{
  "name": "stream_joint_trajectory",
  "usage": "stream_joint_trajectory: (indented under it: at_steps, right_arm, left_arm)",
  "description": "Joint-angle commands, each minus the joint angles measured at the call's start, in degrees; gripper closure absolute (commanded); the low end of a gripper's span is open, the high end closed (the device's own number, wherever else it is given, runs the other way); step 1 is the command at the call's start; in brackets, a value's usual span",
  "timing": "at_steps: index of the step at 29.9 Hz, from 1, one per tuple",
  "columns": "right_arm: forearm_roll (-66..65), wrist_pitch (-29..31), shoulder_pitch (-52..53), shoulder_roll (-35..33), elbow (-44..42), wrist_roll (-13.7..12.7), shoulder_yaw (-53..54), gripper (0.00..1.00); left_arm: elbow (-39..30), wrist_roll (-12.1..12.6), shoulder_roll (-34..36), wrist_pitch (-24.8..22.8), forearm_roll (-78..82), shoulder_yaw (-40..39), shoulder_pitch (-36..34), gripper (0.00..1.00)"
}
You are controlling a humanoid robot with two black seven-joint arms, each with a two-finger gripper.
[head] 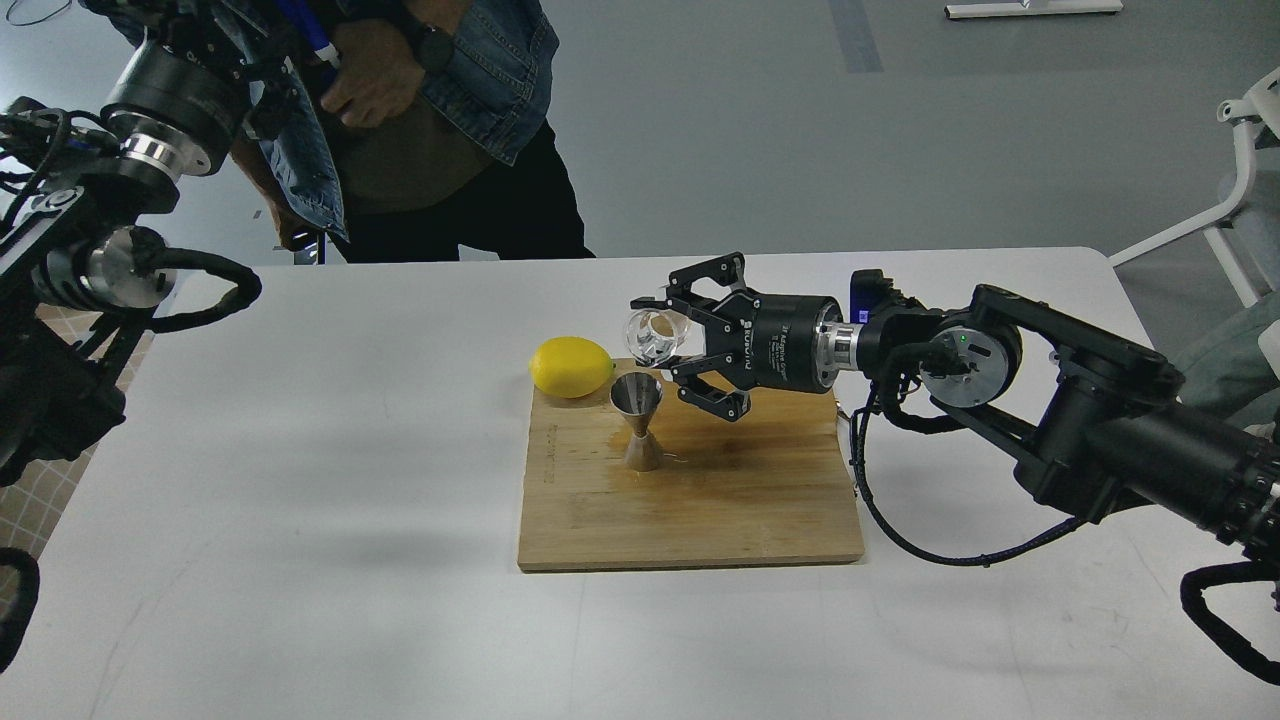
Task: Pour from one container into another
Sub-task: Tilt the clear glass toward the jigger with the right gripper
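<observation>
My right gripper is shut on the small clear glass tumbler, which lies tipped on its side with its mouth facing left, just above and slightly right of the steel jigger. The hourglass-shaped jigger stands upright on the bamboo cutting board, its open top cone below the tumbler's rim. I cannot make out any liquid. The left arm rises along the left edge of the view, and its gripper's fingertips are out of view.
A yellow lemon rests at the board's far left corner, close to the jigger. A person in a denim jacket stands behind the white table. A white chair is at the right.
</observation>
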Motion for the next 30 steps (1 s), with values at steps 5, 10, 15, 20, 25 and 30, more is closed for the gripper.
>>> stream_joint_trajectory:
  at_steps: [5,10,15,20,25,30]
  right_arm:
    - [-0.04,0.65,-0.09,-0.17,0.01,0.1,-0.01,0.57]
    - [-0.13,0.74,-0.09,-0.26,-0.08,0.1,-0.09,0.57]
    - [-0.13,0.83,0.0,-0.26,-0.08,0.1,-0.09,0.57]
    - [-0.82,0.83,0.35,-0.26,0.0,0.1,-0.18,0.57]
    - [-2.41,0.83,0.44,-0.26,0.01,0.19,-0.18,0.57]
    - [-2.59,0.83,0.44,-0.17,0.09,0.19,-0.18,0.57]
  left_arm:
    - [-0.09,-0.01,0.13,-0.08,-0.08,-0.01,0.0,0.02]
    - [-0.09,-0.01,0.13,-0.08,-0.08,-0.01,0.0,0.02]
    - [-0.09,-0.01,0.13,-0.08,-0.08,-0.01,0.0,0.02]
    - [-0.09,-0.01,0.04,-0.08,-0.08,-0.01,0.0,0.02]
    - [0.0,-0.01,0.04,-0.08,-0.08,-0.01,0.0,0.02]
    - [-0.09,-0.01,0.04,-0.08,-0.08,-0.01,0.0,0.02]
